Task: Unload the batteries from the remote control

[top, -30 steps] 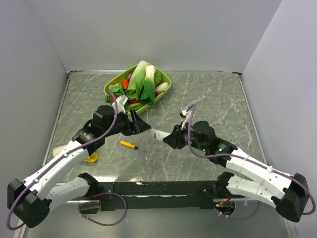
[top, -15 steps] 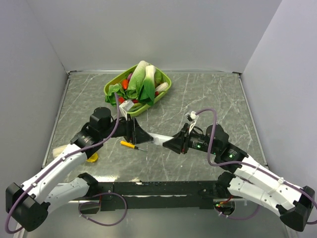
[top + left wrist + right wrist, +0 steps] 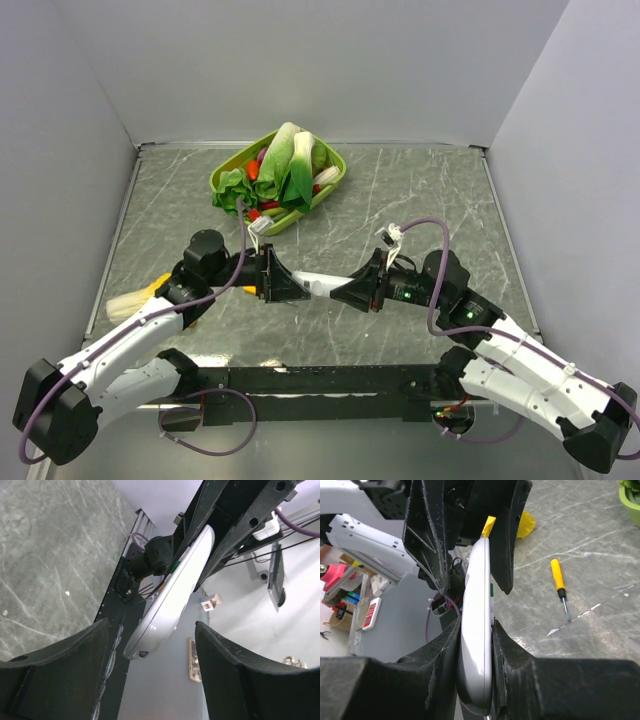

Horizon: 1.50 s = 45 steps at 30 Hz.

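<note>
The right end effector (image 3: 476, 645) is pressed onto the near end of the remote control (image 3: 478, 580), one dark finger on each broad face, so the slim white bar is pinched edge-up and held in the air above the surface (image 3: 420, 200). In the overhead view it sits at the lower centre of the frame, bridging the two arms. At its far end the left end effector (image 3: 150, 630) is spread. Its fingers (image 3: 65, 665) stand either side of the rounded tip with a clear gap on both sides, so it straddles the bar without gripping it. A small greenish mark (image 3: 491, 587) shows on the remote's edge, but I cannot tell whether it is part of the compartment, and no batteries can be seen from any view. The step in hand looks like setting up a two-armed hold, the right arm presenting the remote and the left lining up on its free end. The next move probably calls for the left fingers to close squarely on that tip without knocking the bar askew, so the battery bay can be worked. A yellow-handled screwdriver (image 3: 559, 582) lies on the surface below, and a green basket (image 3: 336, 176) of vegetables sits at the upper centre.
</note>
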Motion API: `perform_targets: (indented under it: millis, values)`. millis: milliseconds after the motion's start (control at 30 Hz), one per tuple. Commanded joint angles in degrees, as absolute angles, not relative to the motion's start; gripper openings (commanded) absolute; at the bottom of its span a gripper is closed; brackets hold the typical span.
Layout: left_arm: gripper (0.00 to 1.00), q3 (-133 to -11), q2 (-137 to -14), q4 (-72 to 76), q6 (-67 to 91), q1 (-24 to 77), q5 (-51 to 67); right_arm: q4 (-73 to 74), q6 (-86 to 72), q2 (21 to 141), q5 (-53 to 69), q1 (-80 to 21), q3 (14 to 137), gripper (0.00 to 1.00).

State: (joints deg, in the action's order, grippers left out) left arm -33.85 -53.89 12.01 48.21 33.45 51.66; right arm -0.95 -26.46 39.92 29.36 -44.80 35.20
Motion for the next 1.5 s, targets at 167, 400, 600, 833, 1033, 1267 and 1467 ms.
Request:
perform_targets:
  millis: [167,400,600,833,1033,1267,1467]
  values:
    - [0.66,-31.2,-55.3,25.6,54.9,35.4,52.6,-7.3,-28.7,42.8,37.0,-42.0,35.6,0.07]
    - [0.07,-30.5,-56.9,25.1,54.8,35.8,49.1,-5.0,-29.3,43.7,36.4,-39.5,35.3,0.20]
    - [0.01,-25.9,-56.2,27.7,56.8,35.8,42.0,9.6,-28.1,40.5,20.2,-38.6,38.3,0.83]
    - [0.01,-22.6,-63.2,31.7,57.7,35.9,38.8,18.6,-29.9,37.4,7.0,-38.4,38.6,1.00]
    - [0.01,-20.4,-72.0,38.5,60.1,35.9,40.4,9.3,-32.8,40.5,15.8,-38.4,32.2,0.90]
    - [0.01,-20.1,-78.8,42.3,60.6,36.2,41.6,2.3,-35.7,45.3,15.4,-38.4,27.3,0.74]
    - [0.01,-21.9,-80.3,36.1,57.0,36.4,38.4,-1.2,-38.0,50.4,15.3,-38.5,25.4,0.65]
